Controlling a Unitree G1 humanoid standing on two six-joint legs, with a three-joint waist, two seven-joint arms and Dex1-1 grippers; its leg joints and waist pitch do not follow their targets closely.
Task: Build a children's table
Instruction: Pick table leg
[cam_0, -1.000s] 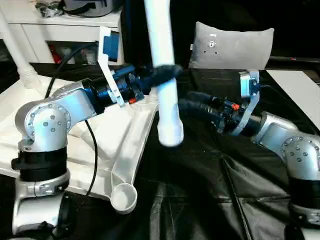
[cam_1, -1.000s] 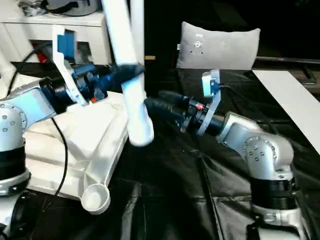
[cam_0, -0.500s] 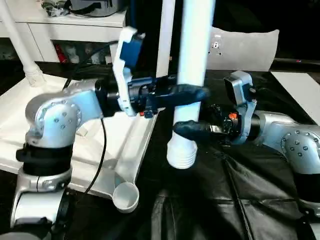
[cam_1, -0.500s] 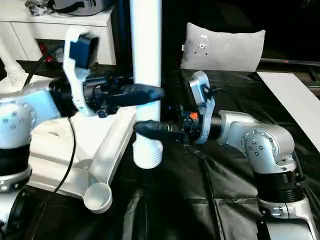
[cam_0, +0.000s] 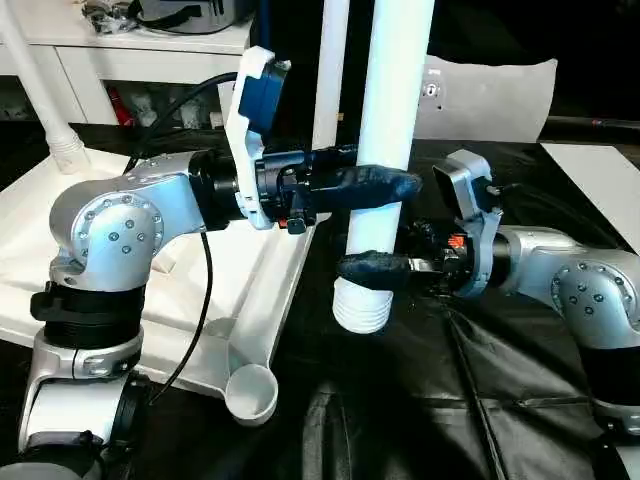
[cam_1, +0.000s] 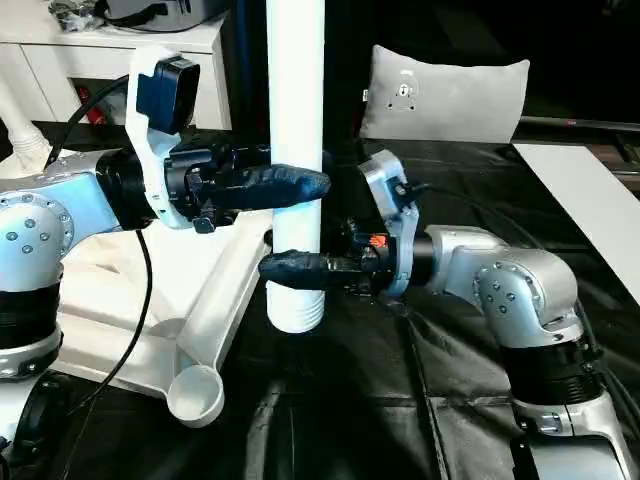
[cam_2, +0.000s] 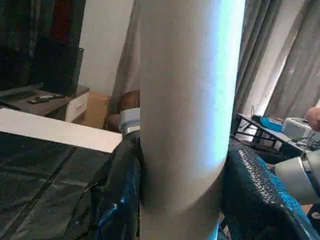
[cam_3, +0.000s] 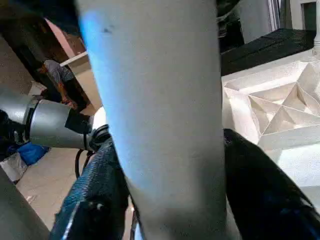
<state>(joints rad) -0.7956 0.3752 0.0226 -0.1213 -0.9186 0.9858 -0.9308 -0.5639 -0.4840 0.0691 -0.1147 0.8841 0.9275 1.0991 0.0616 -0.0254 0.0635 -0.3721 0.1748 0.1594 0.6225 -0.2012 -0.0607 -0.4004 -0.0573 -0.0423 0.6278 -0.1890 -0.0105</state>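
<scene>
Now upright, leg (cam_0: 392, 120) sits clamped by left gripper (cam_0: 385, 185) and right gripper (cam_0: 365, 268).

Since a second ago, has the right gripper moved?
Yes. The right gripper has come in toward the white plastic tabletop's edge and now clamps the long white leg below the left gripper.

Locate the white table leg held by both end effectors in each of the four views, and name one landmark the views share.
Left eye view: table leg, upright, centre.
Right eye view: upright, left of centre.
Left wrist view: broad white column, centre.
Right wrist view: broad white column, centre.
Shared landmark: black fingers on both sides of the leg; left end effector above right end effector.
</scene>
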